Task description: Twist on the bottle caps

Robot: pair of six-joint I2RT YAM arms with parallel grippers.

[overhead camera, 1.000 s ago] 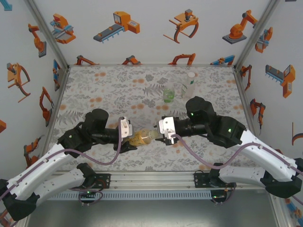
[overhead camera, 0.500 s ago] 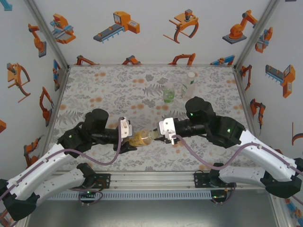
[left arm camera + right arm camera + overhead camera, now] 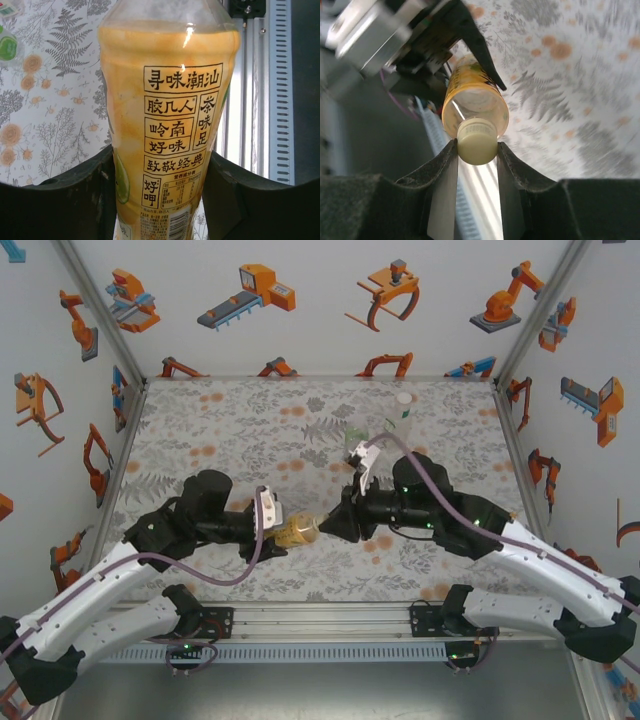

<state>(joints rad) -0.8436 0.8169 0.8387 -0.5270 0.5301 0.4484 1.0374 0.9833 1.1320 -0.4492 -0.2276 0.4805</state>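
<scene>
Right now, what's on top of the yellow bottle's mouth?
A pale cap, pinched by the right tool. The yellow bottle has its mouth and threads covered by it, so they can't be seen.

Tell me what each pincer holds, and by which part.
The left pincer grips the yellow-amber plastic bottle around its labelled body; the right pincer grips the pale whitish round plastic cap on that bottle's mouth, by its sides.

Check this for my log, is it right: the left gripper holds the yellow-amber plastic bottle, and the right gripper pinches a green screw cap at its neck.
Wrong colour: the right wrist view shows the small round screw cap in the right gripper is pale whitish. The left gripper holds the yellow-amber plastic bottle.
</scene>
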